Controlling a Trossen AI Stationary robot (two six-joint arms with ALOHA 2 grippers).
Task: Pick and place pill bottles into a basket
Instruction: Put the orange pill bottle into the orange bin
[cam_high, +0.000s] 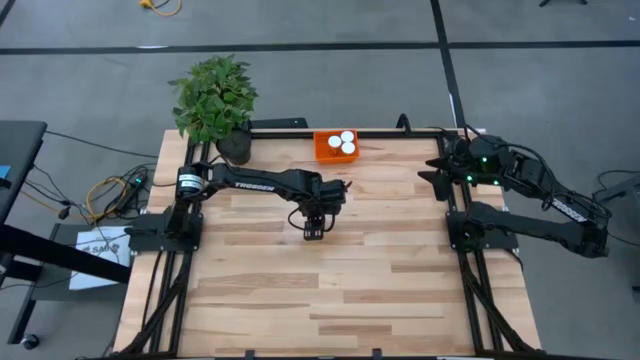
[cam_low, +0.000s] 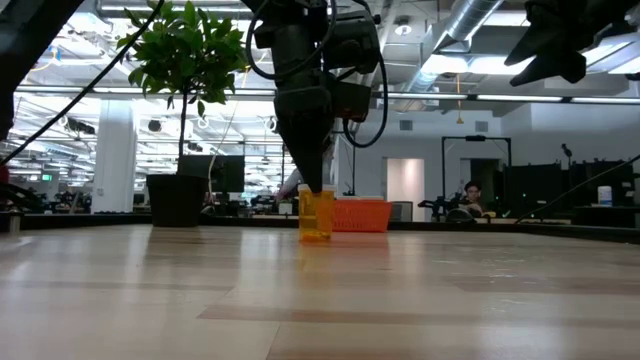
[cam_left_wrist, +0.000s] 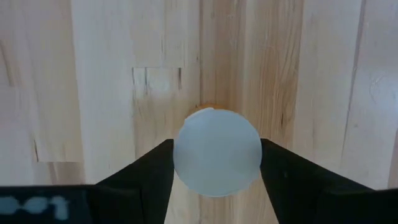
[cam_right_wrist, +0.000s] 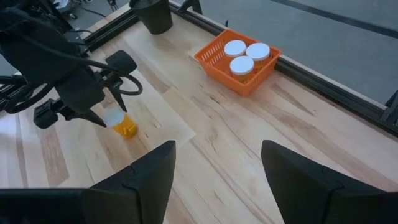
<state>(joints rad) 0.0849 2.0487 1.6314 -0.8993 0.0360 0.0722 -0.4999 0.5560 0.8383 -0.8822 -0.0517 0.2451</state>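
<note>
One pill bottle (cam_low: 316, 214), with an amber body and a white cap (cam_left_wrist: 217, 152), stands upright near the table's middle. My left gripper (cam_high: 314, 231) comes down on it from above and is shut on its cap. The bottle also shows in the right wrist view (cam_right_wrist: 123, 123). The orange basket (cam_high: 337, 146) stands at the table's far edge and holds three bottles, white caps up (cam_right_wrist: 244, 55). My right gripper (cam_right_wrist: 217, 180) is open and empty, raised near the table's far right (cam_high: 437, 172). My left gripper pinches the bottle's white cap (cam_left_wrist: 186, 155) between its two fingers (cam_left_wrist: 155, 171), one on each opposite side of the round cap. The fingers point straight down from above. The bottle stands upright under them, its base (cam_low: 316, 237) on the table.
A black plant pot (cam_high: 232, 148) with a green plant stands at the far left, left of the basket. Black rails run along the table's far and side edges. Bare wood lies between the bottle and the basket (cam_low: 362, 215).
</note>
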